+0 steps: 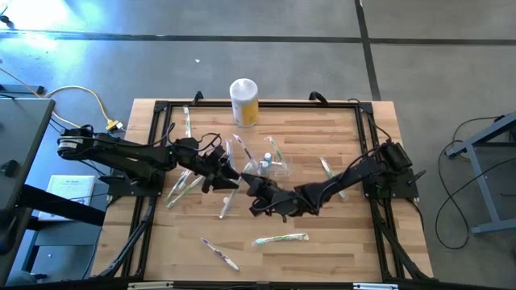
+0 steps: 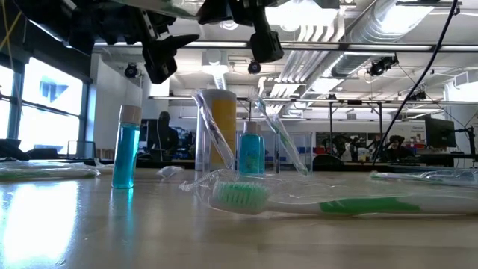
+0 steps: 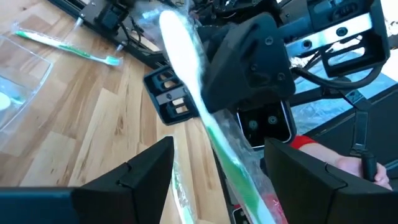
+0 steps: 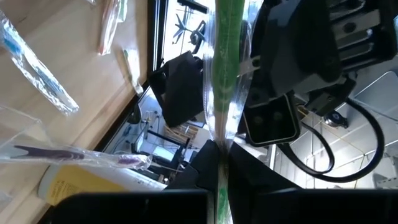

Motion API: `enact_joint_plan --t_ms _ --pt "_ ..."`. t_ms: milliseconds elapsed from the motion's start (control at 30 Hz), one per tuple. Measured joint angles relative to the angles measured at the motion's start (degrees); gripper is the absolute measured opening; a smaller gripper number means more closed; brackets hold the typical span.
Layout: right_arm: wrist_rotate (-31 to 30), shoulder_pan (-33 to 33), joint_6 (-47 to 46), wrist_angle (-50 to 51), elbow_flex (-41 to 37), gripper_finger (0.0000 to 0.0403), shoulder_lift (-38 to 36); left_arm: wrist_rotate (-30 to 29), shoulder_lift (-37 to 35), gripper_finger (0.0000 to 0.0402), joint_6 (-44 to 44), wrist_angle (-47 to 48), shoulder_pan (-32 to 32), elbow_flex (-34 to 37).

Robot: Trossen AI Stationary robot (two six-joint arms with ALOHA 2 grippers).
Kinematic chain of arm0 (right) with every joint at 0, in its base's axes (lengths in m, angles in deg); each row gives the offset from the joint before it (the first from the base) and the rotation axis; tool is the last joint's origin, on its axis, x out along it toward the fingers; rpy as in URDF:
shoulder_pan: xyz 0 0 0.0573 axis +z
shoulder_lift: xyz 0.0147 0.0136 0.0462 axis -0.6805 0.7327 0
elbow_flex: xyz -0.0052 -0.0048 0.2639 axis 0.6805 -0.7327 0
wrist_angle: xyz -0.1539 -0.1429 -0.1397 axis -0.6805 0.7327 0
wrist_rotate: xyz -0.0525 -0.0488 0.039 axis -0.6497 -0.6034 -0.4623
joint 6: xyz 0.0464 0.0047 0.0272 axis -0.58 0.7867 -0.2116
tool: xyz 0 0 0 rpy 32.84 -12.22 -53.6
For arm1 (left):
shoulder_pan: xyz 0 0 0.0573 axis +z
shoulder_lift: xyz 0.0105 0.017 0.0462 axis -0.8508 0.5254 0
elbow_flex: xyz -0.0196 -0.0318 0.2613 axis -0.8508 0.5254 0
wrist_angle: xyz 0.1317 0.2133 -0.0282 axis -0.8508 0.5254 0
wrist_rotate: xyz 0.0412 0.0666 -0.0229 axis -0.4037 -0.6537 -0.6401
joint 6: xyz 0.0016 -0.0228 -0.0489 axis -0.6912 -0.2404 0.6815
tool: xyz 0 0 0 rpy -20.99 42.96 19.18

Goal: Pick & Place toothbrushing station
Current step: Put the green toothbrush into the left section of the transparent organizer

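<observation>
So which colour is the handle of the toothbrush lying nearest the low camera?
Green with green bristles, on the wrapped toothbrush; the low view shows it best.

We see a pale wooden worktop (image 1: pixel 322 250) with a black frame along its edges. On it stand a yellow canister (image 1: pixel 244 102) with a white top at the far edge and a clear holder (image 1: pixel 270 165) near the middle. Wrapped toothbrushes lie scattered: a green one (image 1: pixel 280 238) and another (image 1: pixel 219 253) toward the near edge, one (image 1: pixel 187 122) at far left.
</observation>
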Motion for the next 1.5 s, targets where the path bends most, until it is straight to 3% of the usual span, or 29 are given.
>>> enact_joint_plan --t_ms 533,767,1100,1367,1500 --pt "0.4 -0.6 1.5 0.0 0.0 0.0005 0.0 -3.0 0.0 0.0235 -2.6 -2.4 0.0 0.0" --pt "0.4 -0.6 1.5 0.0 0.0 0.0005 0.0 -3.0 0.0 0.0164 -2.9 -2.3 0.0 0.0" --pt "0.1 -0.5 1.9 0.1 0.0 0.0005 0.0 -3.4 0.0 0.0021 -8.8 -1.2 0.0 0.1" --pt "0.4 -0.5 0.1 0.1 0.0 0.0005 -0.1 -3.2 0.0 0.0009 -10.6 -0.9 0.1 0.1" --pt "0.1 -0.5 -3.7 0.0 0.0 0.0024 -0.1 -3.2 0.0 0.0007 -11.6 -0.9 0.1 0.1"
